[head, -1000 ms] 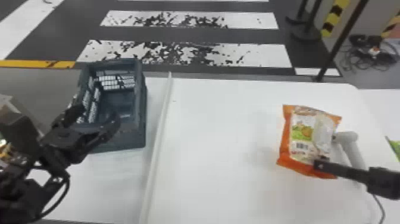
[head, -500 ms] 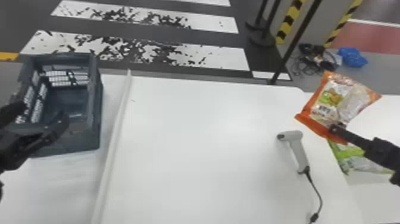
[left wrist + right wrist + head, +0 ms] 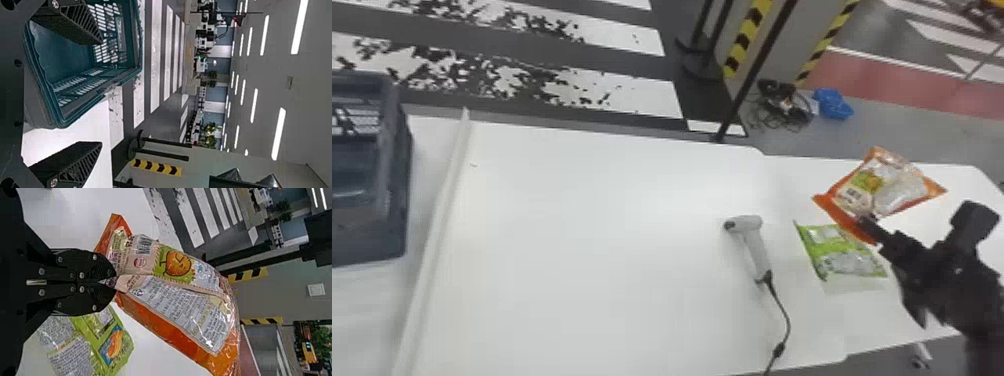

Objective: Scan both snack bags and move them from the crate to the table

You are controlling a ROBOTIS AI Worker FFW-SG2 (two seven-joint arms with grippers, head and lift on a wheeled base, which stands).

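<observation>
Crate (image 3: 362,240) stands near the left gripper (image 3: 102,93), whose jaws gape. The green bag (image 3: 852,262) on the table (image 3: 582,275) looks light, best taken by an edge; the orange bag (image 3: 879,192), likely slippery and crushable, is raised, flat end pinched in the jaws of the right gripper (image 3: 114,277).

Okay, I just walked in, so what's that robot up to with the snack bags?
The robot's right pincer is gripping the orange snack bag by one end, at the right-hand part of the white table. The green snack bag lies on the table close by, and the scanner rests to the left of it. The left pincer is open at the crate. Whether either bag has been scanned, I can't tell.
</observation>
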